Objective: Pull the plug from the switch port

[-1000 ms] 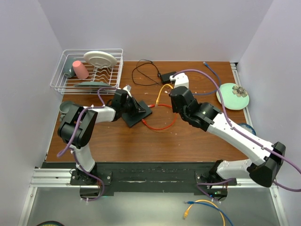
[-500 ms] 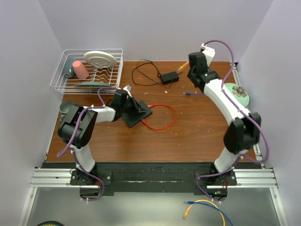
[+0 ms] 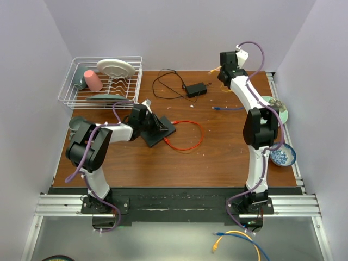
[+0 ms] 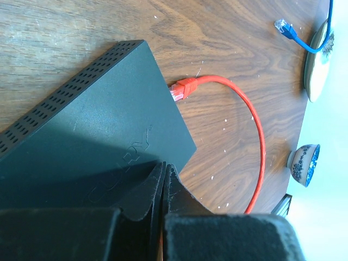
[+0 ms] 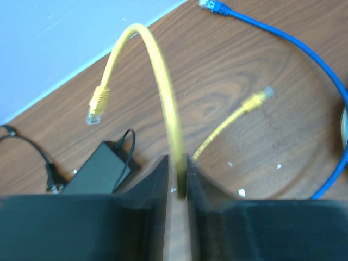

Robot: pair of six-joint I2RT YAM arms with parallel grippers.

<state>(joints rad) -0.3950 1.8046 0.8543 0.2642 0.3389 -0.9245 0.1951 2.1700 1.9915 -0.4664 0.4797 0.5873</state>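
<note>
Moved: We see that the right gripper (image 3: 223, 70) has swung from the table's middle to its back edge, carrying the yellow cable (image 3: 215, 69) away from the switch. The left arm and the box have stayed put.
Switch port: It runs along the narrow edge (image 4: 162, 82) of the switch box (image 3: 159, 130), left of the table's centre and facing right.
Yellow plug: The yellow plug (image 5: 97, 104) hangs free in the air, well apart from the port. We judge the pull done.
Orange plug: The orange plug (image 4: 184, 88) touches that same edge, and we cannot tell if it is seated. Its orange cable (image 4: 255, 119) loops away to the right.
Left gripper: The left gripper (image 4: 164, 168) is fully closed with its tips pressed down on the box top, holding nothing.
Right gripper: The right gripper's (image 5: 176, 163) jaws stand narrowly apart with the yellow cable between them. We cannot tell whether they still pinch it.
Relation: The port lies well to the front-left of the right gripper. The left arm is far nearer, and any pull would run rightward along the plug's axis.
</note>
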